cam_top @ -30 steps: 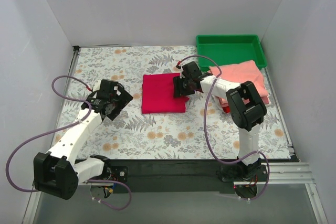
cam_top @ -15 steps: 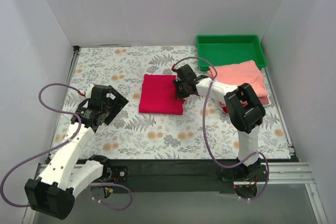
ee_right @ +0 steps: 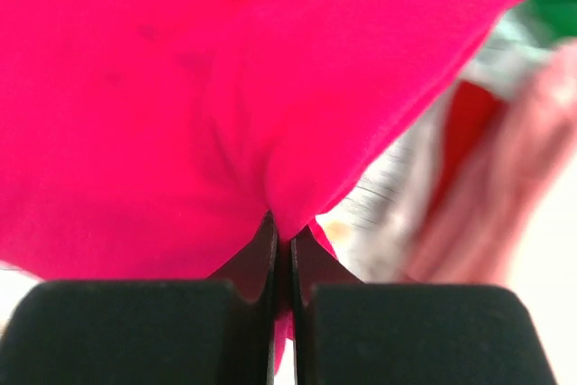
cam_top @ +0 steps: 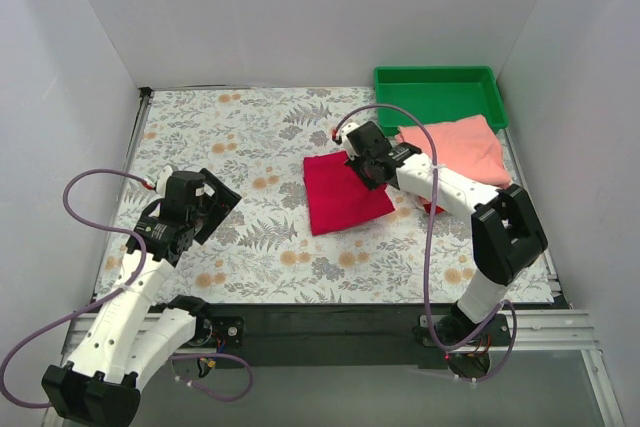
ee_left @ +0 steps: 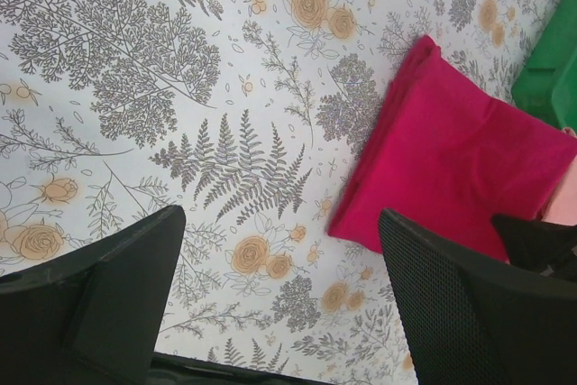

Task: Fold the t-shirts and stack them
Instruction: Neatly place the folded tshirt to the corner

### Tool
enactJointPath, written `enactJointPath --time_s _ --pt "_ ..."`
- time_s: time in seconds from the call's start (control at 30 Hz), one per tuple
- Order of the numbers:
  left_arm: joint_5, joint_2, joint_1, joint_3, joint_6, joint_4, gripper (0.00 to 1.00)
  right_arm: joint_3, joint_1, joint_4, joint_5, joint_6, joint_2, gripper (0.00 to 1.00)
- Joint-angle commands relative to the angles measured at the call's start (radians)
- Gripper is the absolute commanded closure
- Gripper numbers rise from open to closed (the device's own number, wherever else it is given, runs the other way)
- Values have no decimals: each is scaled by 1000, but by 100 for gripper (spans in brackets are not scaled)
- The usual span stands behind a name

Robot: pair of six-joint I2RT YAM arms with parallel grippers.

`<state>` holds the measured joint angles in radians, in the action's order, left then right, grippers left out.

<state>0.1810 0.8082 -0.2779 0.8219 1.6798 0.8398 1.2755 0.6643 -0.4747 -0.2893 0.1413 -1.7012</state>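
R jaws: clamped on the edge of the folded crimson t-shirt (cam_top: 342,202), which lies mid-counter (cam_top: 250,127). L jaws: apart, over counter at left. Salmon-pink t-shirt (cam_top: 455,142) at right, just beside green tray (cam_top: 440,82). Red cloth (ee_right: 473,123) beneath it, prob. a third t-shirt.

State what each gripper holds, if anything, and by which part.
The right gripper pinches the folded crimson shirt at its far right edge. The left gripper is open, holding nothing.
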Motion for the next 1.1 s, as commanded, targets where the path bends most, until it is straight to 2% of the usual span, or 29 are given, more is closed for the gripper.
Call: enactJointPath --time_s 0.0,0.13,0.27,0.67,1.07 --pt "-14 -6 -3 -15 -9 9 12 -13 8 -76 -229 191 60 99" --pt "-6 -9 -3 -15 -9 7 12 -13 -12 -91 -401 262 93 99" --pt "-3 -7 -3 -18 -9 4 12 14 -35 -99 -418 303 133 99" --pt "11 11 -3 -12 -11 -5 12 64 -38 -146 -389 351 259 99" --pt "15 25 -3 -10 -12 -13 12 288 -46 -295 -295 242 276 99"
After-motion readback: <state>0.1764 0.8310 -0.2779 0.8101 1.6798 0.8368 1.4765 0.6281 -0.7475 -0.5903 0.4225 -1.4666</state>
